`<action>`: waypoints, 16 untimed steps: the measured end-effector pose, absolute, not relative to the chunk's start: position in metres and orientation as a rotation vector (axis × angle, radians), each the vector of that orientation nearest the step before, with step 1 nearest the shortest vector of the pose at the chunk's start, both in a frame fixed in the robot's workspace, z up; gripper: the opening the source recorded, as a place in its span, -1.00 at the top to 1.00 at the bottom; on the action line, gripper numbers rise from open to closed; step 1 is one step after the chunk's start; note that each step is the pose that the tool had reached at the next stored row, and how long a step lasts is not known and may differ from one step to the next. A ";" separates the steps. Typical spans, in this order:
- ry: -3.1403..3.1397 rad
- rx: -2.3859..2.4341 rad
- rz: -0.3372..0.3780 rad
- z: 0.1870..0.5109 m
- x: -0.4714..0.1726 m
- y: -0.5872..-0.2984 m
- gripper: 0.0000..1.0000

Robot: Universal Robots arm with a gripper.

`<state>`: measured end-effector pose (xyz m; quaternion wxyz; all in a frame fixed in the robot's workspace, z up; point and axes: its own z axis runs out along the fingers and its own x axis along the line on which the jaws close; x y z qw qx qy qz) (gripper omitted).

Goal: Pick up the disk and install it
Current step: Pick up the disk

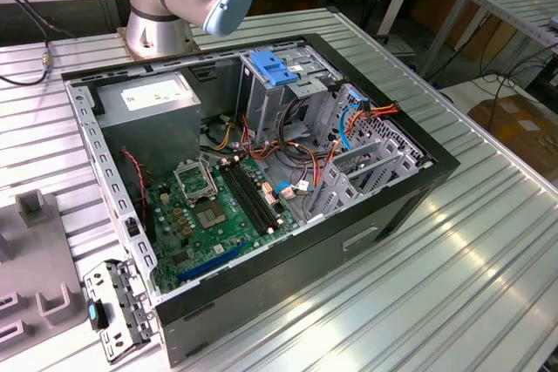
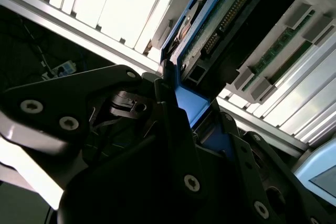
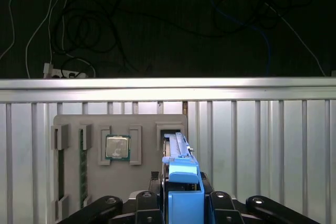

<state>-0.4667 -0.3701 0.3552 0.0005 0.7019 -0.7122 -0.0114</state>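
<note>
The disk (image 3: 177, 153) is seen edge-on in the first wrist view, a thin metal slab with blue plastic rails. It runs from a slot in the grey holder plate (image 3: 142, 124) back to my gripper (image 3: 184, 203). My gripper's black fingers (image 3: 218, 200) sit against both sides of the blue-railed end. In the second wrist view the disk (image 2: 220, 19) shows its green circuit board and connector, with my gripper (image 2: 194, 111) shut on its blue end. I cannot tell whether the far end is still seated in the slot.
The holder plate also carries a processor chip (image 3: 117, 147) and memory sticks (image 3: 83, 166). In the exterior view an open computer case (image 1: 418, 180) lies on the ribbed metal table (image 1: 488, 285), with a blue bracket (image 1: 270, 67) in its drive bay, a grey power supply (image 1: 157, 102) and loose cables.
</note>
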 end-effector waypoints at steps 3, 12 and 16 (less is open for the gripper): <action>-2.237 2.204 -0.036 0.359 -0.467 -0.370 0.26; -2.237 2.204 -0.036 0.369 -0.467 -0.370 0.26; -2.237 2.204 -0.036 0.374 -0.467 -0.370 0.26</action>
